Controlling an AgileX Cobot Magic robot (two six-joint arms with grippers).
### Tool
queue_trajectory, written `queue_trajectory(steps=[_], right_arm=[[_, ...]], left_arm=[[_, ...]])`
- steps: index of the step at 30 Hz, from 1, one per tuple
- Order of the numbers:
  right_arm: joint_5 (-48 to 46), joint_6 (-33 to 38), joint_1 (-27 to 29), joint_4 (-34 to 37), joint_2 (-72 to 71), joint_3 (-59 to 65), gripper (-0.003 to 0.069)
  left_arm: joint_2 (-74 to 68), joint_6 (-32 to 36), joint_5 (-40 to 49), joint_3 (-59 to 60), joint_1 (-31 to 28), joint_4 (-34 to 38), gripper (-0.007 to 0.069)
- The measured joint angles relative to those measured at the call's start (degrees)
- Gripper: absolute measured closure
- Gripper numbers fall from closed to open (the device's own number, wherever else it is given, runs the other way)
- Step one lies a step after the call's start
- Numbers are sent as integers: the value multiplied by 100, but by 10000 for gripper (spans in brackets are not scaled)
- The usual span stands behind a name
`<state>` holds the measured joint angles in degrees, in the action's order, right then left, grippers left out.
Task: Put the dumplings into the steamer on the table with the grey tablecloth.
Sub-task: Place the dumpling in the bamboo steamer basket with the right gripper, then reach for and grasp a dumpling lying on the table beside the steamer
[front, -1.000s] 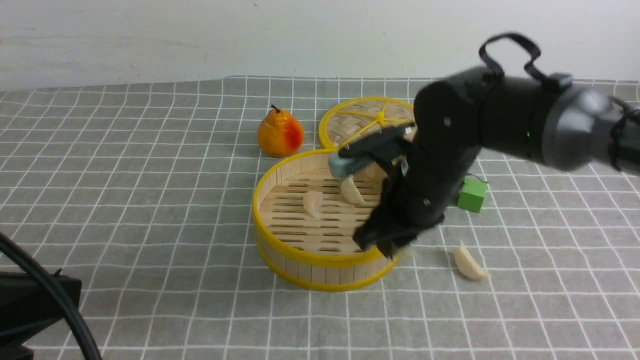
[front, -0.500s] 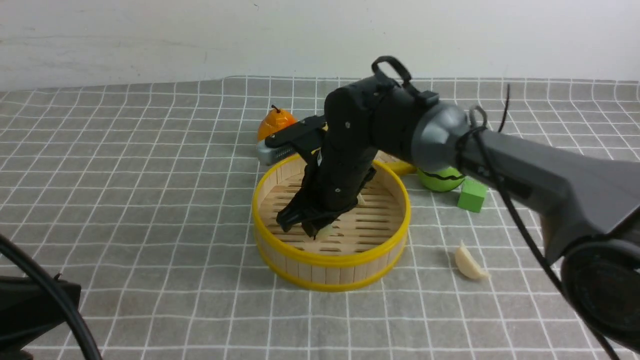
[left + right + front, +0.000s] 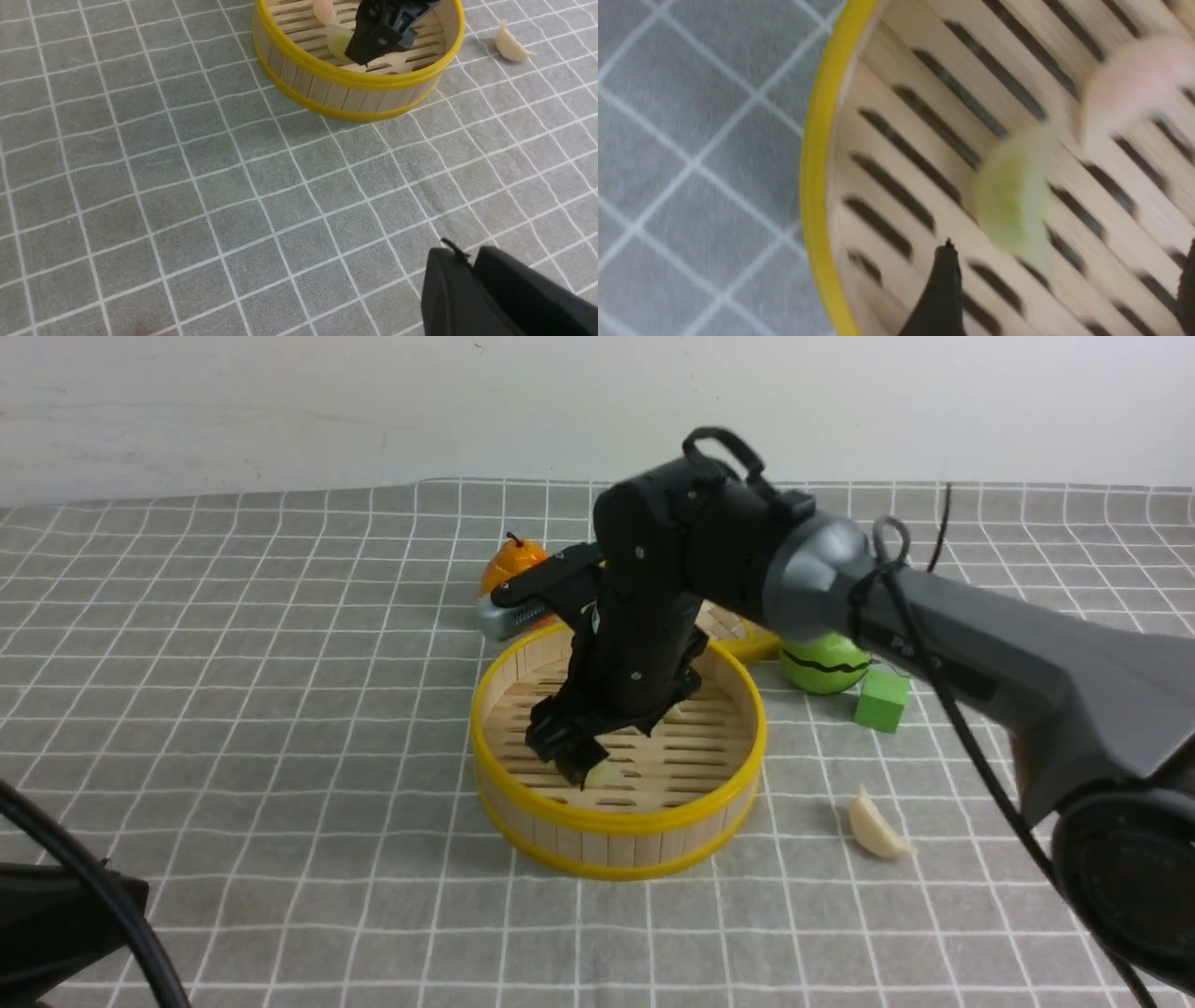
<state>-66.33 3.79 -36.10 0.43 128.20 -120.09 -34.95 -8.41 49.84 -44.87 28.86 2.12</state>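
We record one wall (image 3: 280, 411), plain off-white, behind the bench's far edge, marked by a faint horizontal scuff or crease on its left part and a few small dark specks. We list one bench (image 3: 280, 709), its surface draped in grey cloth (image 3: 187, 186) with a grid of thin white lines. We note slight wrinkles, the lines bending in waves toward the far edge and the far left corner, where the drape looks rounded. We enter the light as soft and even, the wall pale and bright, the cloth matt. We cannot tell the light's source.
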Motion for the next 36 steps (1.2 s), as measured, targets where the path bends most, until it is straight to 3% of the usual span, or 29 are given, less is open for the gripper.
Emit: queue_trajectory(steps=[8, 17, 25, 36], right_arm=[[-425, 216, 190, -371, -1420, 479, 123], [-417, 222, 1438, -43, -2306, 2504, 169], [1147, 107, 1617, 122, -2082, 4053, 170], [2277, -753, 1715, -687, -1516, 4286, 176]], left_arm=[[0, 0, 0, 0, 0, -1, 550], [0, 0, 0, 0, 0, -1, 546], [0, 0, 0, 0, 0, -1, 537], [0, -49, 7, 0, 0, 21, 533]])
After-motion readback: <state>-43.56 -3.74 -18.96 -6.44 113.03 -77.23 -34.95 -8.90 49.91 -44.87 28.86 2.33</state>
